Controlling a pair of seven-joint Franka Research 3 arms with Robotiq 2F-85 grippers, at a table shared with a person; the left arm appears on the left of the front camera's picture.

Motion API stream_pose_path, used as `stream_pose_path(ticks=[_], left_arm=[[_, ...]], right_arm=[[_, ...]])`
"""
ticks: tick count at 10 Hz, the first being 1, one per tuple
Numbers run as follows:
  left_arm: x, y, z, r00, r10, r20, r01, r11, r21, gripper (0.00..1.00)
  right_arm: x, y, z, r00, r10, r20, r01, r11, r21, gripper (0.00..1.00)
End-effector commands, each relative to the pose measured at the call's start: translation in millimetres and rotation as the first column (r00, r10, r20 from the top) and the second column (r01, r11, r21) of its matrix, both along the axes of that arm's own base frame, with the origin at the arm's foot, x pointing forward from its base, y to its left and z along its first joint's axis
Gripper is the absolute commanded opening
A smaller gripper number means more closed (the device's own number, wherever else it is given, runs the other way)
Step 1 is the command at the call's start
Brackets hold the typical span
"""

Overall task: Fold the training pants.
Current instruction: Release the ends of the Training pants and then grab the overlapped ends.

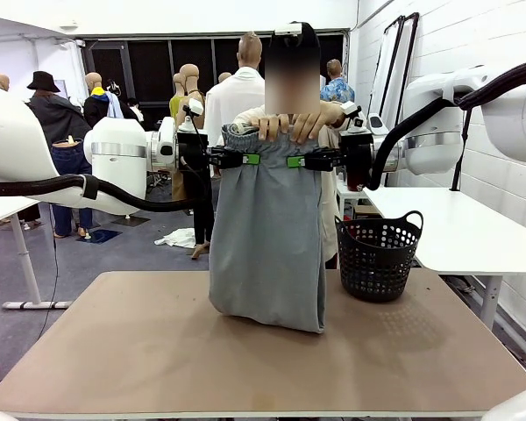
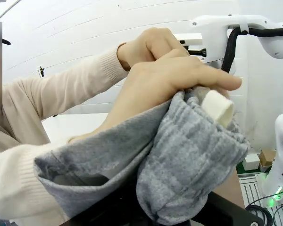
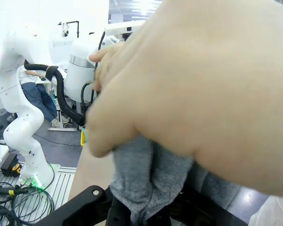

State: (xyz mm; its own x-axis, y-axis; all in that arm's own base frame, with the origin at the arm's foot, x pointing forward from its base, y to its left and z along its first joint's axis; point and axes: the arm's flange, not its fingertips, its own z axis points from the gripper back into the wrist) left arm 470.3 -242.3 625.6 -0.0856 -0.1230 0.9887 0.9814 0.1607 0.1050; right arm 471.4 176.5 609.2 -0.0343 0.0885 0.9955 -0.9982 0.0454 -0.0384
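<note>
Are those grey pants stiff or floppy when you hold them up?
Probably floppy: the training pants hang limp from the left gripper and right gripper, hem resting on the table. Likely light too: the waistband barely sags.

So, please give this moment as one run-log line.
left tool: shut on training pants | right tool: shut on training pants | person's hands: on waistband | hem: on table

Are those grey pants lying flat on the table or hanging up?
Hanging: the training pants dangle from the waistband in the person's hands, hem touching the table.
</note>
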Motion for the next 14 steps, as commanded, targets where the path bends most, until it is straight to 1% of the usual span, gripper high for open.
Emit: stream_pose_path(ticks=[1,14], left_arm=[[-0.9,0.3,3.0,1.0,0.002,0.02,-0.002,1.0,-0.011,0.0],[-0.9,0.3,3.0,1.0,0.002,0.02,-0.002,1.0,-0.011,0.0]], right_arm=[[-0.8,0.1,0.5,1.0,0.013,-0.001,-0.013,1.0,0.009,0.0],[-0.8,0.1,0.5,1.0,0.013,-0.001,-0.013,1.0,0.009,0.0]])
